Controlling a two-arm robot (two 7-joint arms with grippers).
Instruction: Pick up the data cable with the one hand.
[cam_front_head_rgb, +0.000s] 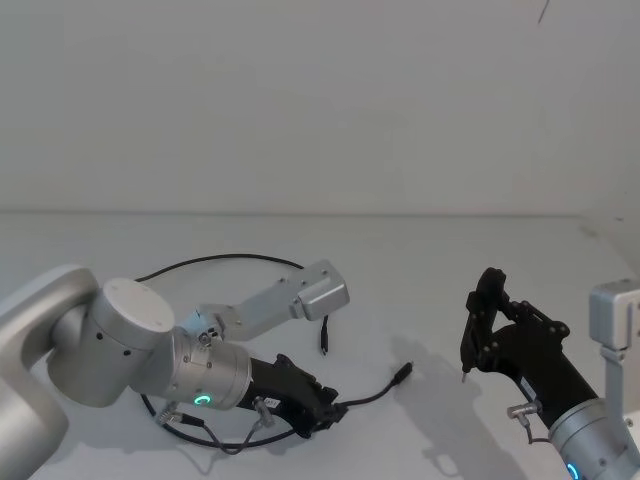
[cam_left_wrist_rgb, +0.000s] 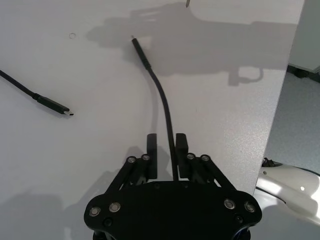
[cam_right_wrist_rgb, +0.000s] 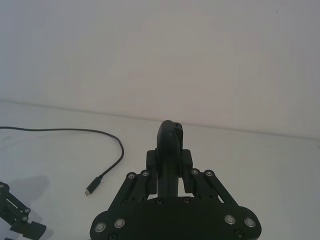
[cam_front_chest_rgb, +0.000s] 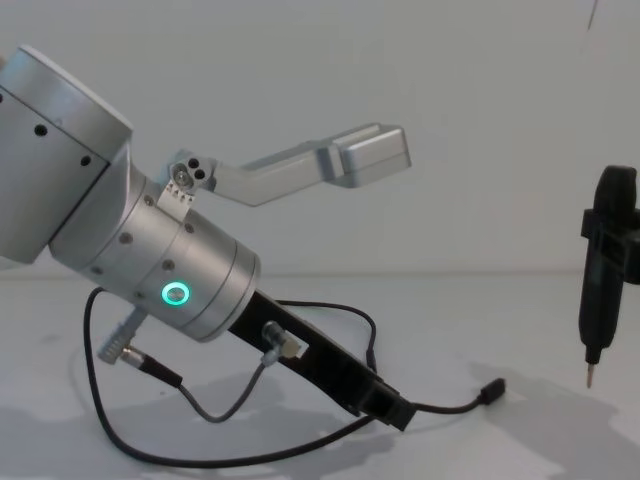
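The left gripper (cam_front_head_rgb: 328, 410) sits low over the data cable (cam_front_head_rgb: 370, 392) on the white table (cam_front_head_rgb: 420, 280).
Its two black fingers (cam_left_wrist_rgb: 151, 150) stand apart, astride the cord. The cord runs between them, close along one finger and a little back from its plug (cam_front_head_rgb: 403, 373), and its other end loops round behind the arm. The right gripper (cam_front_head_rgb: 490, 300) is held level at the right, well apart.

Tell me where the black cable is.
In the head view the cable lies looped on the left of the table, running between the left gripper's fingers, one plug near the centre; the right gripper hovers at right.
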